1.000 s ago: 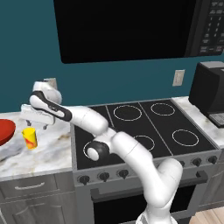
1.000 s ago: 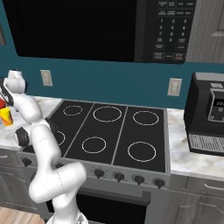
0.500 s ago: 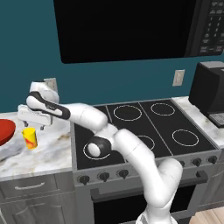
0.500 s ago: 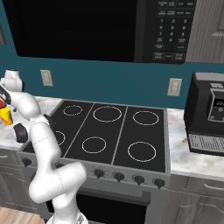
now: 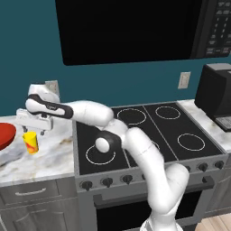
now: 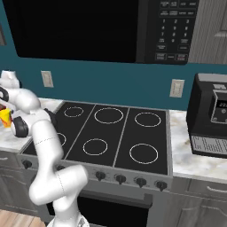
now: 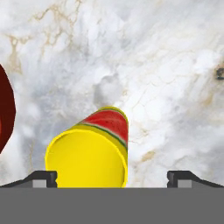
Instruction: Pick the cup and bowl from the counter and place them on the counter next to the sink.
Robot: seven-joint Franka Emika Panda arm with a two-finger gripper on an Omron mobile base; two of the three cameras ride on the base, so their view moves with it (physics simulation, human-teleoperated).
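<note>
Yellow, with red-orange markings on its side, the small cylindrical cup (image 7: 89,151) stands upright on the veined white-and-grey marble table (image 7: 166,78), directly below my claw (image 5: 35,131). My claw hangs just above it, released, its two dark fingertips (image 7: 43,177) spread wider than the cup's rim. The wide plain red round bowl (image 5: 5,135) sits just beside the cup, toward the table's left end.

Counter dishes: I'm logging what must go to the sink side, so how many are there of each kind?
Cups: 1, the yellow cup, standing on the counter below the hand.
Bowls: 1, the red bowl.
Total: 2.
</note>
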